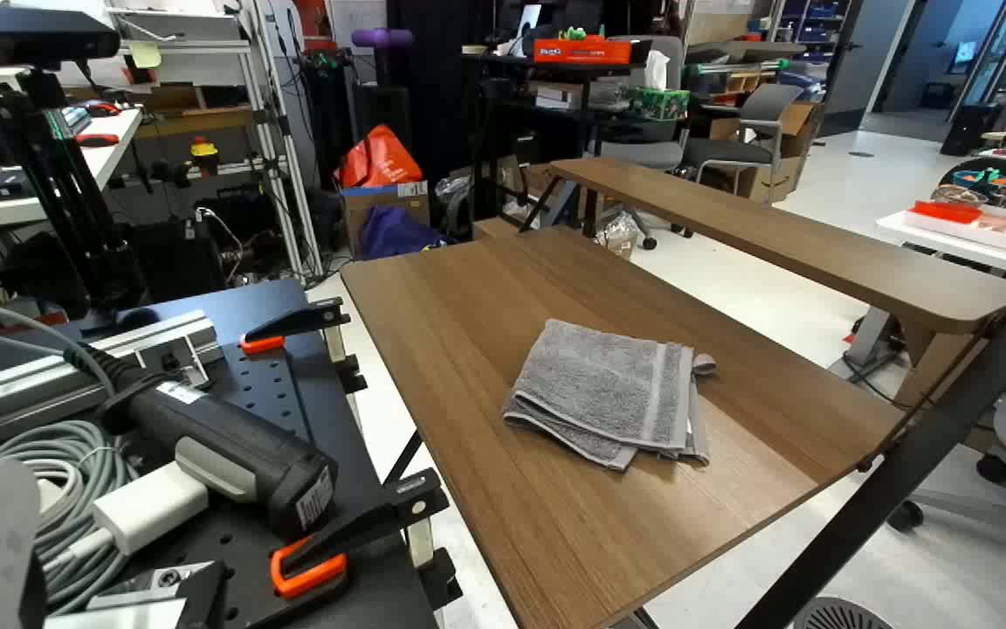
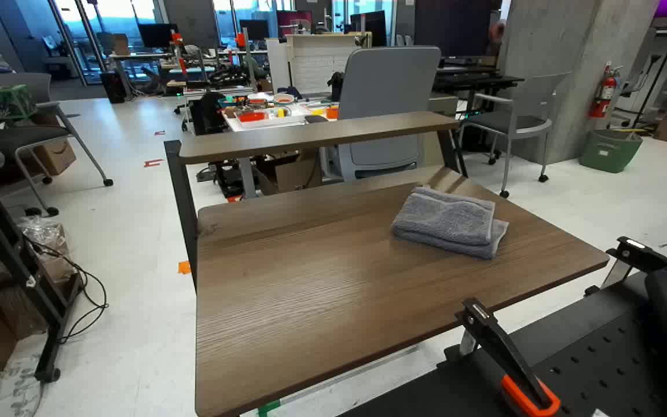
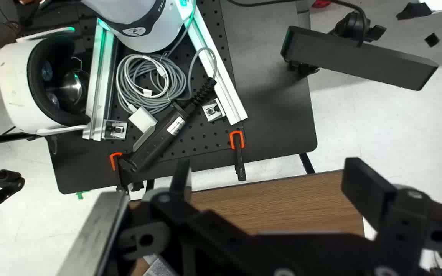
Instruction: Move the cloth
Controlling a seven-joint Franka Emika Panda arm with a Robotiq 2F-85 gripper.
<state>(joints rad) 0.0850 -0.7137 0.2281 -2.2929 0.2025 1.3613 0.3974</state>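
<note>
- Gripper [image 3: 269, 178]: in the wrist view its two black fingers stand wide apart, left and right in the lower half of the frame, with nothing held between them.
- Cloth [image 1: 599, 384]: grey, folded, lying flat on the wooden table [image 1: 433, 297], right of centre in both exterior views; a small loop [image 1: 704, 365] sticks out at its right side.
- Black tool [image 1: 223, 445], lower left in an exterior view: a striped, barcode-like label [image 1: 317, 498] on its end, print too small to read; the wrist view shows a white label [image 3: 176, 125] on its body.
- White housing [image 3: 144, 38], top, left of centre in the wrist view: round emblem [image 3: 134, 31], and letters that look like "FRA" near the top edge.
- Red box [image 1: 582, 51], top of an exterior view, right of centre: pale lettering, too blurred to read.
- Green bin [image 2: 610, 150], upper right in an exterior view: small white tag, illegible.
</note>
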